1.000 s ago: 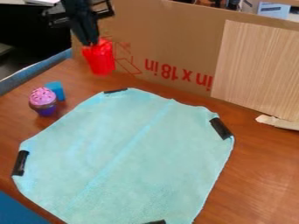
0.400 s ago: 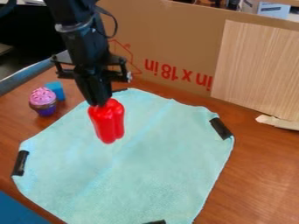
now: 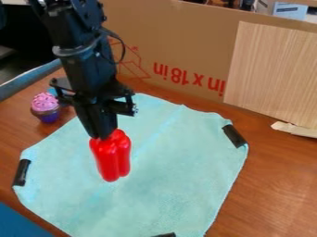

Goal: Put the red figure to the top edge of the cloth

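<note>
One red figure [image 3: 112, 159], top in the hand [image 3: 103, 137].

Appears to be a robotics lab, judging by black robot arm [image 3: 80, 60] over wood-toned tabletop [image 3: 278, 185], cloth [image 3: 167, 162] with black tape [image 3: 234, 135] at edges, and upright cardboard [image 3: 180, 41] behind

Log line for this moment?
hand: gripping red figure by top | figure: over cloth, contact unclear | placement: not yet done | cupcake: on table beside cloth
</note>
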